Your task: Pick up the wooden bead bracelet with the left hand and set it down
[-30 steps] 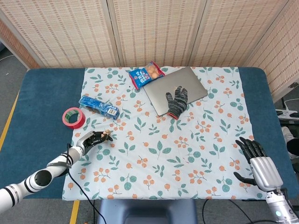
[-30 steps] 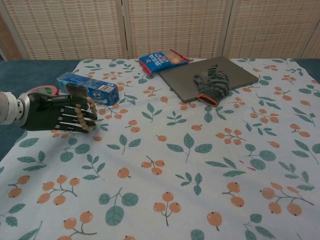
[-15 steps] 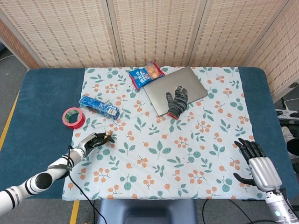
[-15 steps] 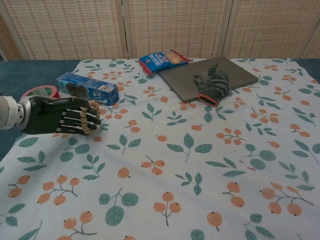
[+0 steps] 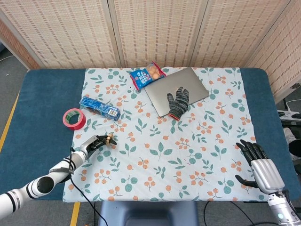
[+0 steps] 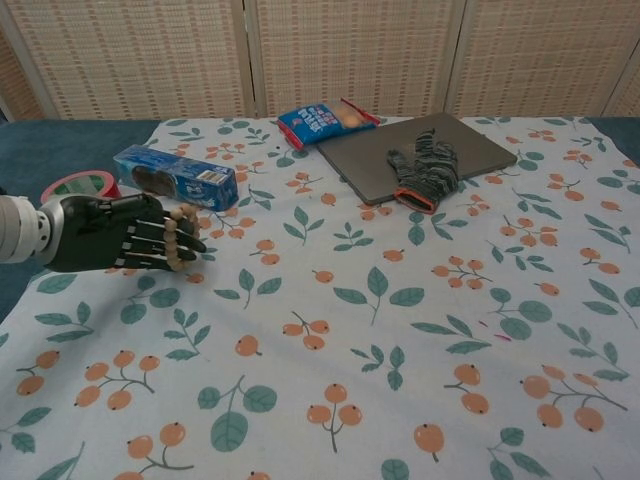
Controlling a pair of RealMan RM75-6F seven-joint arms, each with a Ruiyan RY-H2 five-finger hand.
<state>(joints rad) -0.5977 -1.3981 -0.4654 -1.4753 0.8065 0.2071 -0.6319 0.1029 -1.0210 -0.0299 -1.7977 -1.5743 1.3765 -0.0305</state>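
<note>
The wooden bead bracelet (image 6: 177, 238) hangs as a loop of tan beads around the fingers of my left hand (image 6: 120, 234). That hand sits low over the left part of the floral cloth, fingers pointing right and holding the bracelet. From the head view the same left hand (image 5: 93, 143) shows with the bracelet (image 5: 109, 139) at its fingertips. My right hand (image 5: 261, 165) rests at the front right corner of the table, fingers apart and holding nothing.
A blue snack box (image 6: 176, 176) and a red tape roll (image 6: 76, 185) lie just behind my left hand. Farther back are a snack bag (image 6: 325, 121) and a grey laptop (image 6: 417, 152) with a knitted glove (image 6: 428, 168) on it.
My left hand has moved slightly to the right, the bracelet staying on its fingers. The right hand has not moved.
</note>
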